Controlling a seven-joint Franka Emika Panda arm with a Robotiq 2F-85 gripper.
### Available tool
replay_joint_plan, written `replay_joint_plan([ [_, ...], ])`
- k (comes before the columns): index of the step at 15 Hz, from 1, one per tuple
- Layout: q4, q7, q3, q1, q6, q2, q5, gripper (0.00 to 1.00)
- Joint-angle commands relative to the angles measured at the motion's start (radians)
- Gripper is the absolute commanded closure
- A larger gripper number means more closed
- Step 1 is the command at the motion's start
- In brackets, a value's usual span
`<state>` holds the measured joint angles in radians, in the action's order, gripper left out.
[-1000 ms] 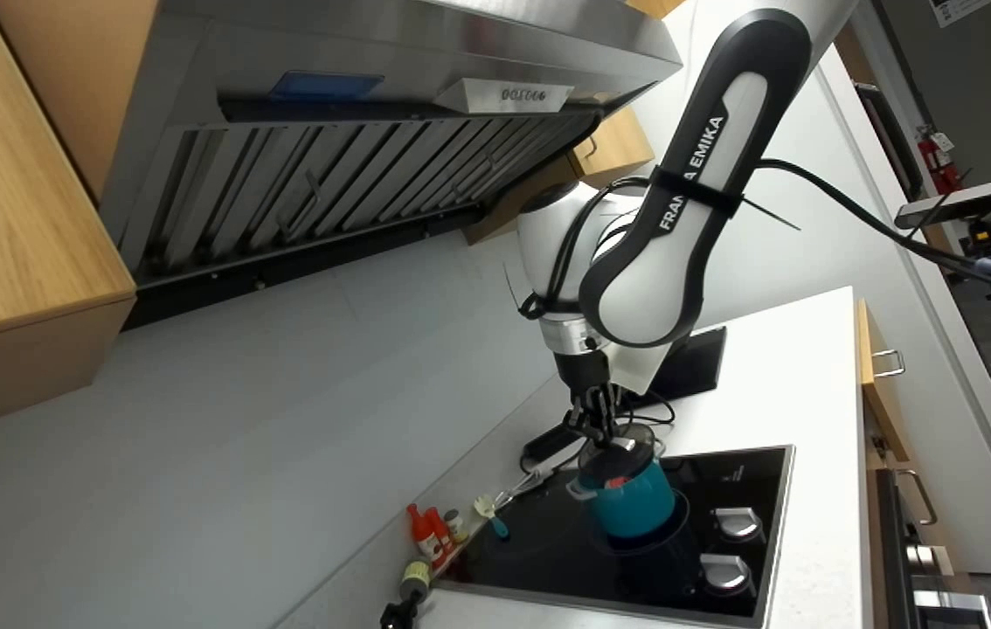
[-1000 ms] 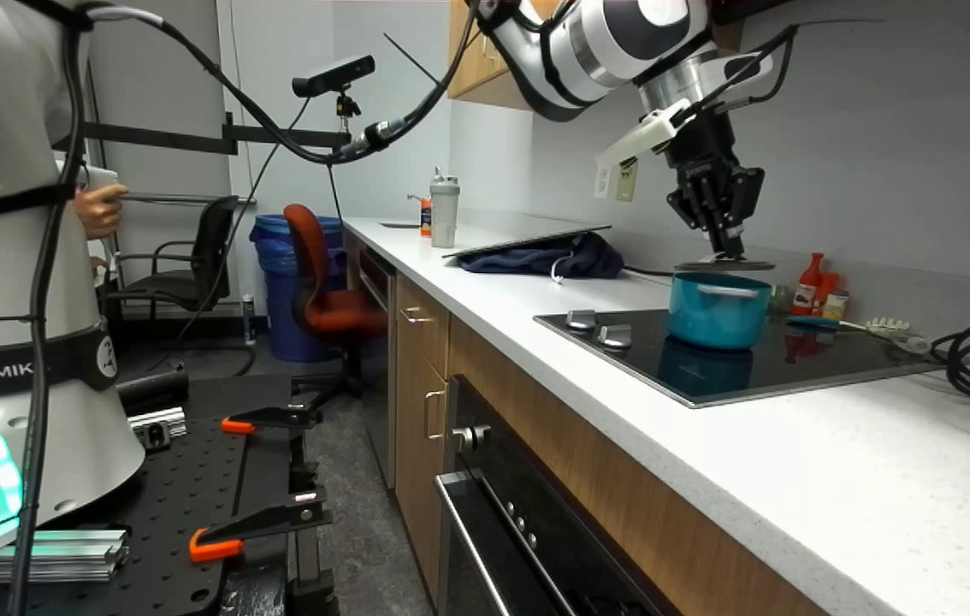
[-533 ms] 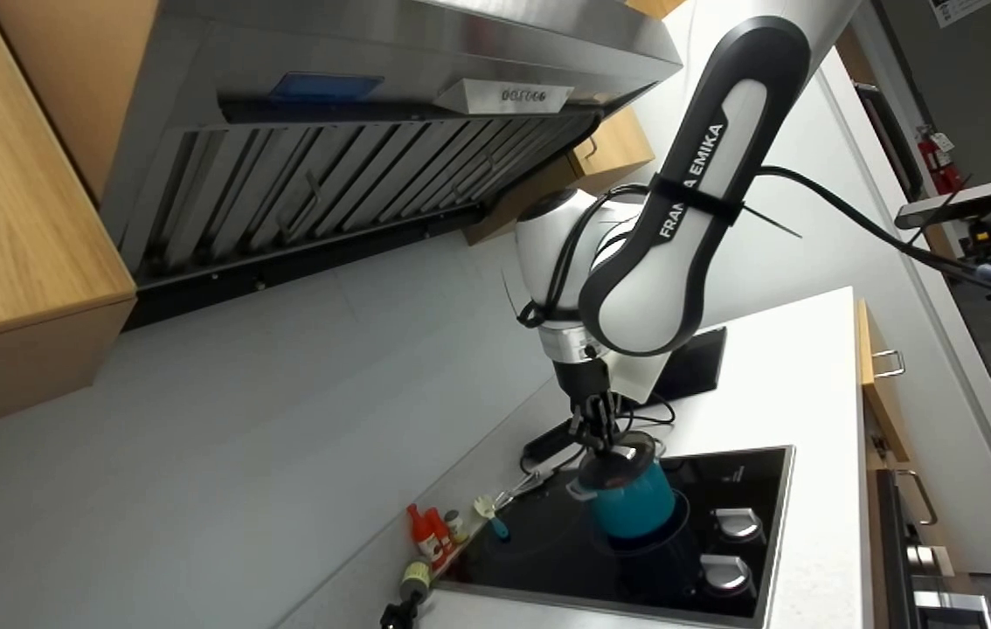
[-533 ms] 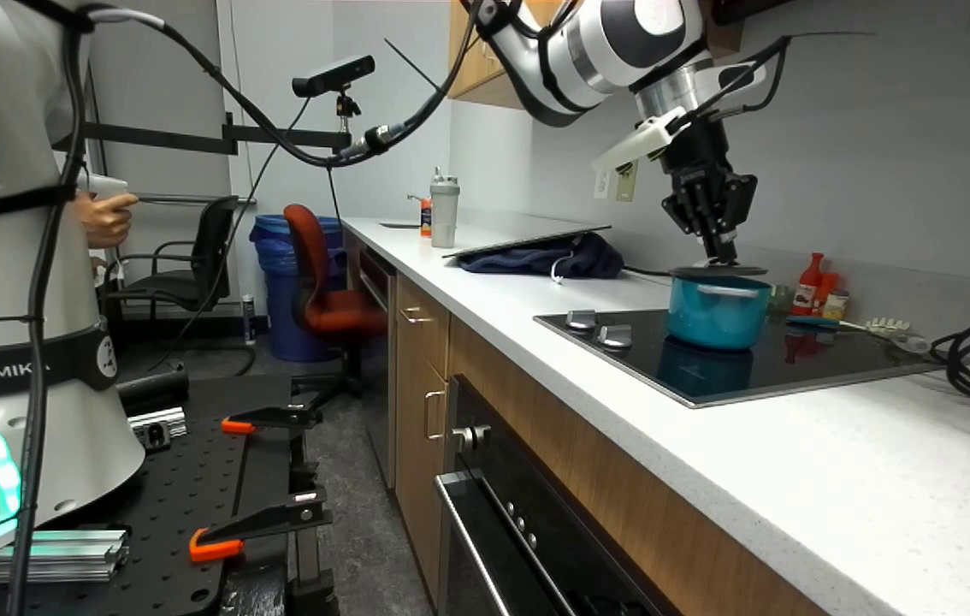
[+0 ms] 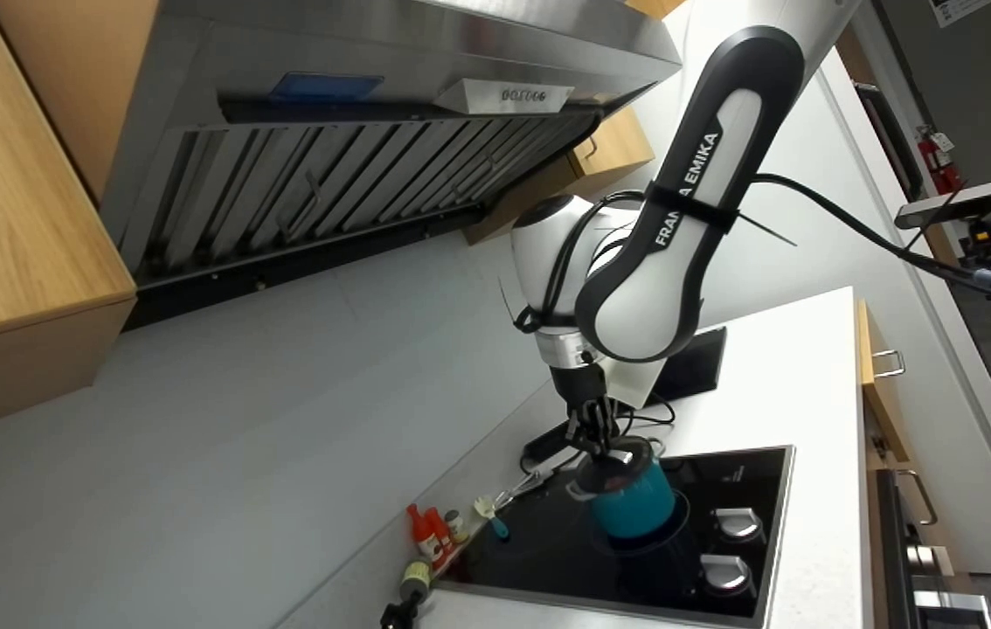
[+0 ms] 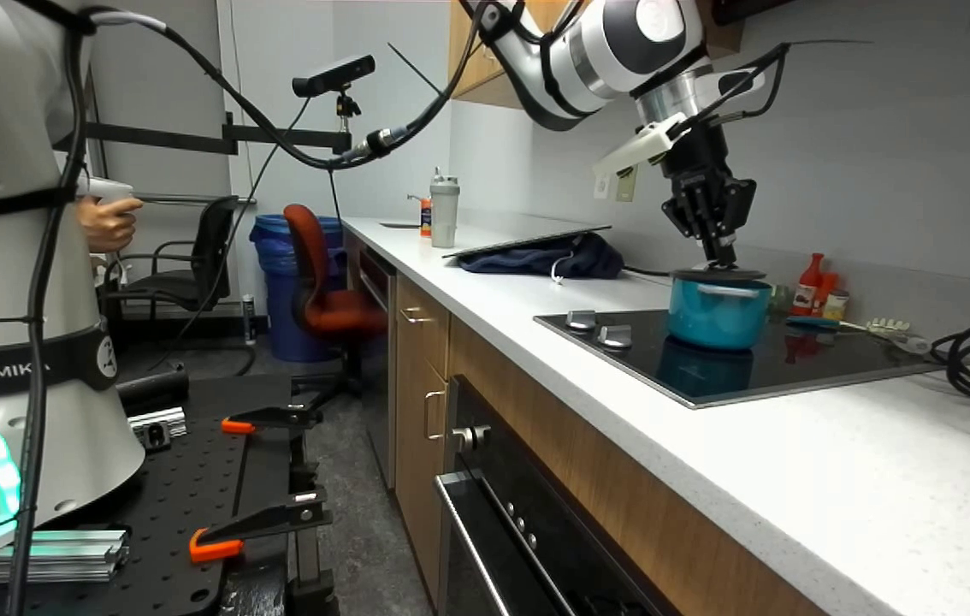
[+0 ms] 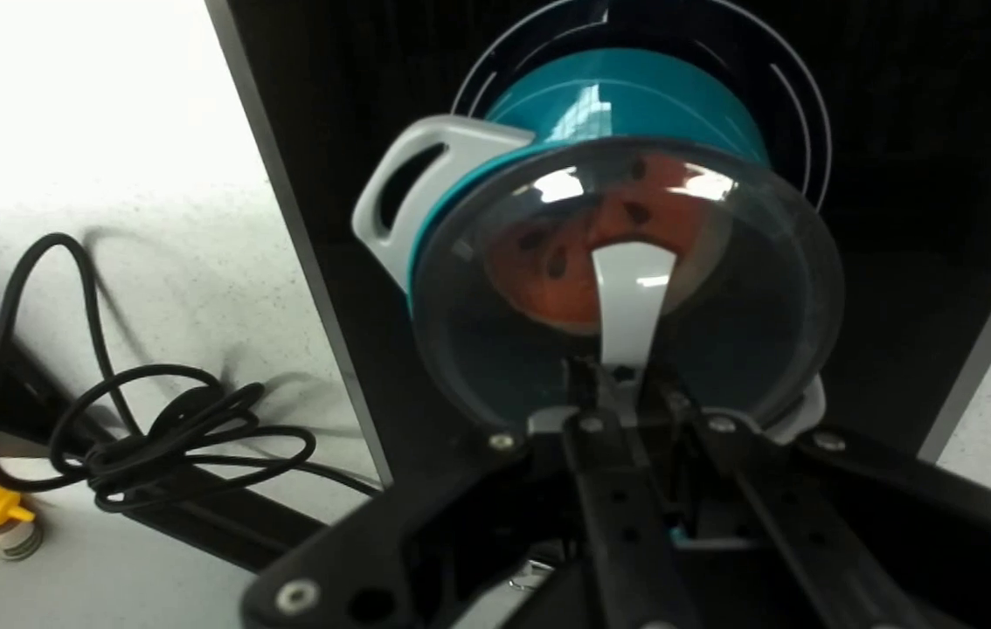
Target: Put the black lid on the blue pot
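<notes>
Blown-out counter (image 7: 190,218), glare on the lid (image 7: 631,297)
In the wrist view, white clips toward ten o'clock; highlights mark the lid's eleven and one; soft shadows fall beside the cable (image 7: 181,415).

lid (image 7: 736,332): smoky, see-through | lid grip (image 7: 633,293): pale grey | contents (image 7: 565,297) seen through lid: red, dark spots | pot (image 7: 635,105): teal | pot handle (image 7: 452,170) at lid's 10 o'clock in wrist view: light grey | hand (image 7: 622,391): black | cooktop (image 7: 915,288): black, white rings | surface (image 7: 207,236): white, grey flecks | bottle (image 6: 808,284) at pot's 2 o'clock in an exterior view: red
</notes>
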<state>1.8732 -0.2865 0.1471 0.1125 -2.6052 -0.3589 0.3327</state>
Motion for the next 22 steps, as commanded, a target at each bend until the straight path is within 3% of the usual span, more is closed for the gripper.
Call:
replay_joint_plan([
  [1,-0.038,-0.016,0.004,-0.009,-0.008,-0.023,-0.003,0.96],
  [3,-0.047,-0.014,0.006,-0.012,-0.002,-0.026,-0.005,0.96],
  [4,-0.048,-0.018,0.008,-0.011,-0.002,-0.027,-0.003,0.6],
  [5,-0.052,-0.021,0.009,-0.01,0.001,-0.029,-0.002,0.59],
  [13,-0.054,-0.012,0.01,-0.013,0.005,-0.03,-0.003,0.02],
  [22,0.016,-0.008,0.009,-0.017,-0.026,0.023,0.0,0.0],
])
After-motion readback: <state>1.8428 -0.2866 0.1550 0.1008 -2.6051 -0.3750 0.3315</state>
